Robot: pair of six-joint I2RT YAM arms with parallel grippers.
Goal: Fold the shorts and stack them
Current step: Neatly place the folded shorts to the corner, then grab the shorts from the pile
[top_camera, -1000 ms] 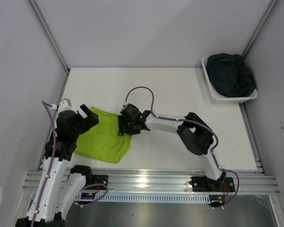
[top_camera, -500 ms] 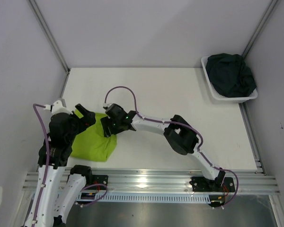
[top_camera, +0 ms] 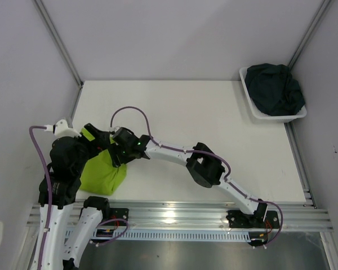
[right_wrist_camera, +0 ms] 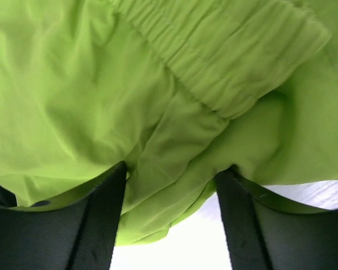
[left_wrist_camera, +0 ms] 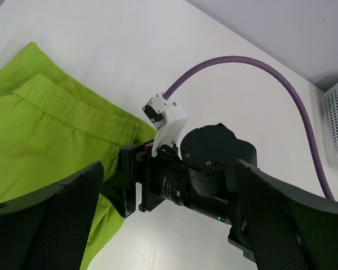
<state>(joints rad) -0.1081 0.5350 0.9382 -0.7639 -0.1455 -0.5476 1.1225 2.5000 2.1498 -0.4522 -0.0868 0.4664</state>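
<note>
- With right gripper, jaws apart, pushes a bunched fold of the green shorts, lower left of the overhead view.
- With left gripper, jaws wide apart, hovers just left, above the same shorts.
- At upper right, shows dark shorts heaped in a white basket.

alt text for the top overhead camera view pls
The right arm's parted fingers push a bunched pair of lime green shorts at the near left of the white table, next to the left arm's fingers, which stand open. Dark shorts lie heaped in a white basket at the far right corner.
</note>
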